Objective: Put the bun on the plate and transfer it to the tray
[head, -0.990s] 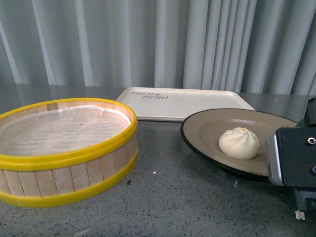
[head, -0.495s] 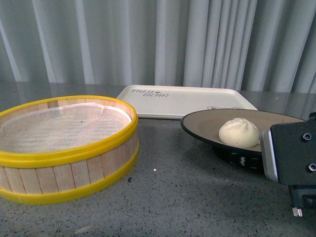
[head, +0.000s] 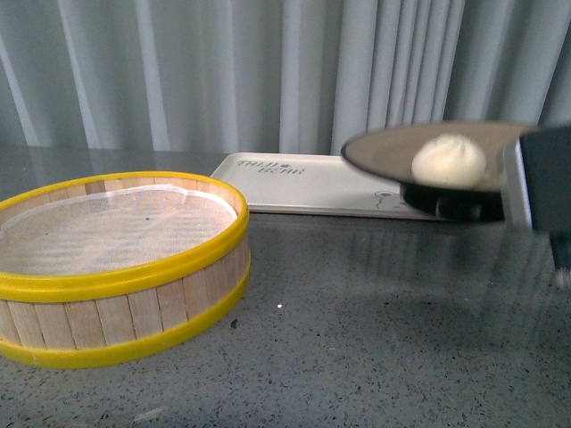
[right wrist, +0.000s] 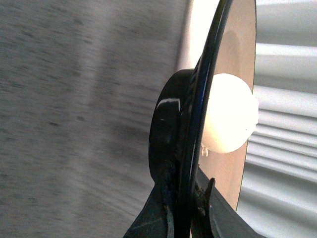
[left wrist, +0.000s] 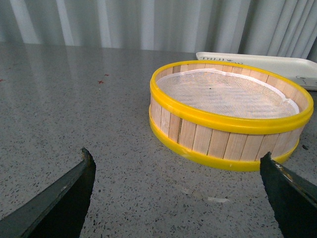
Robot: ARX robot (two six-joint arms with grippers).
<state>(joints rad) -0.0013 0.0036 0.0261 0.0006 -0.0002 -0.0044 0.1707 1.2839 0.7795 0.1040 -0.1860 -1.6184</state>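
Right end effector [right wrist: 184, 206] clamps the plate [head: 384, 147] by its black rim at the right of the front frame, clear of the bench [head: 357, 339]. The bun [head: 449, 160] sits on the plate. Open bench lies beneath. Tray [head: 303, 192] at centre, its grey lettering too faint to read. Steamer basket [head: 116, 276] at lower left. Left end effector [left wrist: 176, 154] spread wide, holding nothing
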